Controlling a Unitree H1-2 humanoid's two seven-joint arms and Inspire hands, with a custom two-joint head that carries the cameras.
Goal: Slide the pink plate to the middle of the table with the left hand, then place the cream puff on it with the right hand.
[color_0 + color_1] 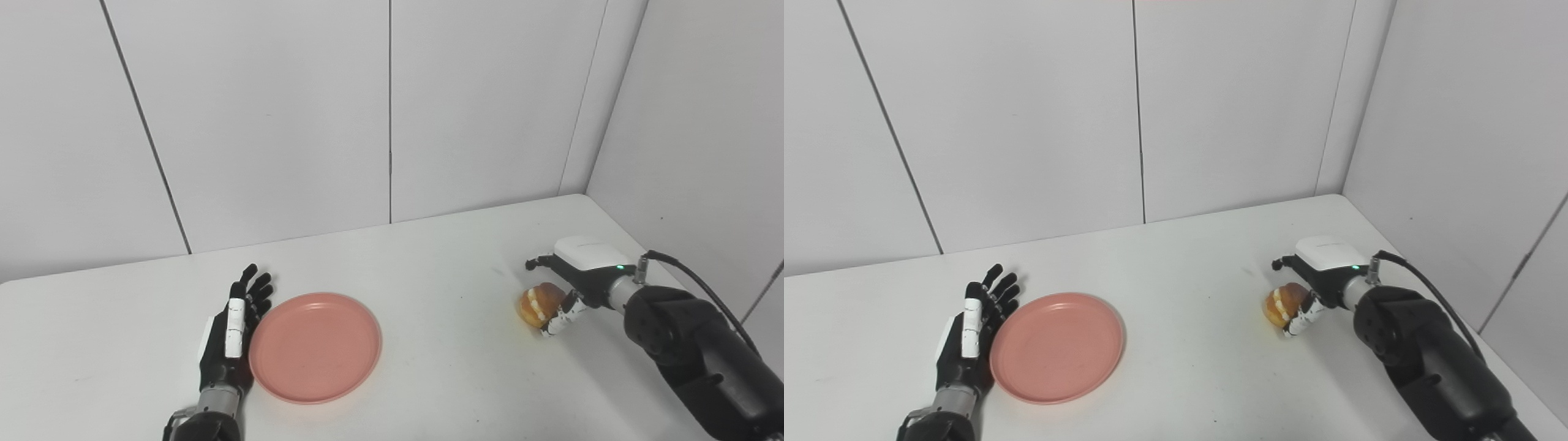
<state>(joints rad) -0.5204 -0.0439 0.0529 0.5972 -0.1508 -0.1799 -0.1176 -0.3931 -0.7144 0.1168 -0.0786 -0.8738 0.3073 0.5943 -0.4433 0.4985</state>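
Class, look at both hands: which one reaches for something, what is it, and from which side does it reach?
The right hand reaches for the cream puff from its right side. The left hand holds nothing.

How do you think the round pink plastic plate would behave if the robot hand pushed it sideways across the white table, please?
The round pink plastic plate looks rigid, flat and shallow, so it would probably slide without tipping. The smooth white table suggests little drag. The left robot hand, open beside its rim, might make it swivel if pushing off-centre.
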